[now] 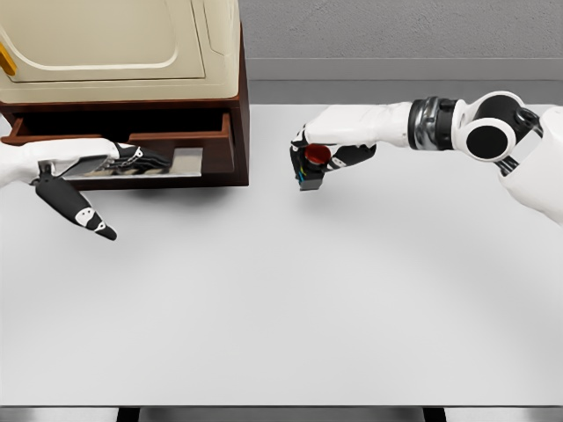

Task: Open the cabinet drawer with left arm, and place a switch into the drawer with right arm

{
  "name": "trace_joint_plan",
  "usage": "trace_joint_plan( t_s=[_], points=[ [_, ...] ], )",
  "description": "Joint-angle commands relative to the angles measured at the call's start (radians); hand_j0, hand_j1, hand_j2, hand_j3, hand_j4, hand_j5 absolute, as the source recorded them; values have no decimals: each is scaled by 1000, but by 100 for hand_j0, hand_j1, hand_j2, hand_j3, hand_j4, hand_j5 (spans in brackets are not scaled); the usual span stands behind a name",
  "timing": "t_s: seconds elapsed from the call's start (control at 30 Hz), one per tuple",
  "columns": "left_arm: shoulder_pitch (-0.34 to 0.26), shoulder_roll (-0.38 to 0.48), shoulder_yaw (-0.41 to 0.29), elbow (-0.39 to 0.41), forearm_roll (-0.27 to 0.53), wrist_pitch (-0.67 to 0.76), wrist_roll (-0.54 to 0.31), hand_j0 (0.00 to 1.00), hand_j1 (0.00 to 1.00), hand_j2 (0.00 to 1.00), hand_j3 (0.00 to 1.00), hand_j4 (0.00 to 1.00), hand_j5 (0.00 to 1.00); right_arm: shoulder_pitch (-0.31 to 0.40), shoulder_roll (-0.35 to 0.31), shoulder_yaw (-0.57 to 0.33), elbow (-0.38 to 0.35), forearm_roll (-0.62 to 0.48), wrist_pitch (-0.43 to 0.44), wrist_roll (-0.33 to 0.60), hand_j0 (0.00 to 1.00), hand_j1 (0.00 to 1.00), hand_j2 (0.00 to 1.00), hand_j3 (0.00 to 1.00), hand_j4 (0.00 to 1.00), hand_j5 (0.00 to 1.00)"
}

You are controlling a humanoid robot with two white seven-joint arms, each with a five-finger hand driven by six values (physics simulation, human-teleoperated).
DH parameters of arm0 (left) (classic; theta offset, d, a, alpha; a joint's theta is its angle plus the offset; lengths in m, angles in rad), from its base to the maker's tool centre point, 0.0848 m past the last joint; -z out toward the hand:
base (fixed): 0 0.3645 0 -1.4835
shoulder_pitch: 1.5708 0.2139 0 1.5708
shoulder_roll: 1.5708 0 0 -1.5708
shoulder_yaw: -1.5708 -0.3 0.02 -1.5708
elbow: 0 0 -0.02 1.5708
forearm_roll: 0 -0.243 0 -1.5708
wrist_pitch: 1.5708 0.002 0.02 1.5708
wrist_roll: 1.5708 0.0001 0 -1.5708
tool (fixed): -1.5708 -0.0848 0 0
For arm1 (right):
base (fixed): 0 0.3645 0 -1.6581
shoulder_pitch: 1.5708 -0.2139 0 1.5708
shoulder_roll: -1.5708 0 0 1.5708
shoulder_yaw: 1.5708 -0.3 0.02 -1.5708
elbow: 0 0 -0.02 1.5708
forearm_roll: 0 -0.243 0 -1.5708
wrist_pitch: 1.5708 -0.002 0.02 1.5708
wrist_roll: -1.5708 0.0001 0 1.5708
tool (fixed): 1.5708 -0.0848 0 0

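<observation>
A brown wooden cabinet [244, 97] with a cream top stands at the table's far left. Its drawer [188, 162] is pulled out toward me, and its dark inside shows above the brown front panel. My left hand [130, 159] has its fingers hooked on that front panel, with the thumb pointing down and away. To the right of the cabinet, my right hand [318, 151] is shut on a small black switch [311, 169] with a red button, held just above the table and apart from the drawer.
The white table [299, 299] stretches wide in front of the cabinet and under both arms. A grey wall runs along the back. The right arm comes in from the upper right.
</observation>
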Motion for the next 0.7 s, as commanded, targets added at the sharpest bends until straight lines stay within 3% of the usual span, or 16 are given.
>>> trace_joint_plan(
  t_s=[0.0,0.47,0.67],
  points=[
    [0,9,-8,1,-35,3,-6,100,100,100,100,100,100,0,-1,-1,0,-4,2,0,48,48,48,48,48,48],
    [-3,11,13,1,-30,-7,-6,100,100,100,100,100,100,-14,3,-2,-5,-4,0,0,48,48,48,48,48,48],
    [-3,29,28,1,-21,-9,-6,100,100,100,100,100,100,-57,17,-2,-7,-5,12,0,48,48,48,48,48,48]
  ],
)
